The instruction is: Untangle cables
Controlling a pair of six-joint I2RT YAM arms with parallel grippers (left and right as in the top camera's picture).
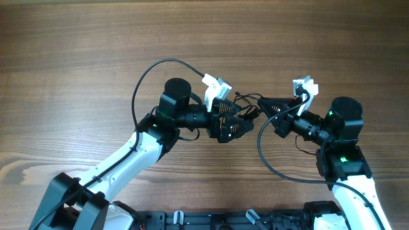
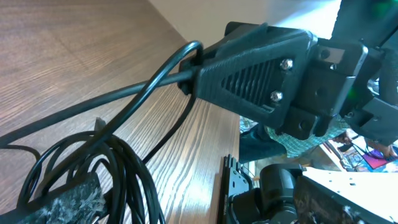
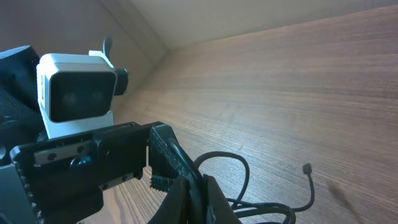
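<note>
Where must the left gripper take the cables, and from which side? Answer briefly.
Take the cables at the bunched loops, just below the straight strand that the right gripper pinches. Come from the side opposite that gripper, jaws across the strands: there several loops overlap, so one closure probably catches them.

Matt wood-grain table, smooth black cables, perhaps rubber-sheathed, right tool ribbed matt black plastic, shiny metal screws.
</note>
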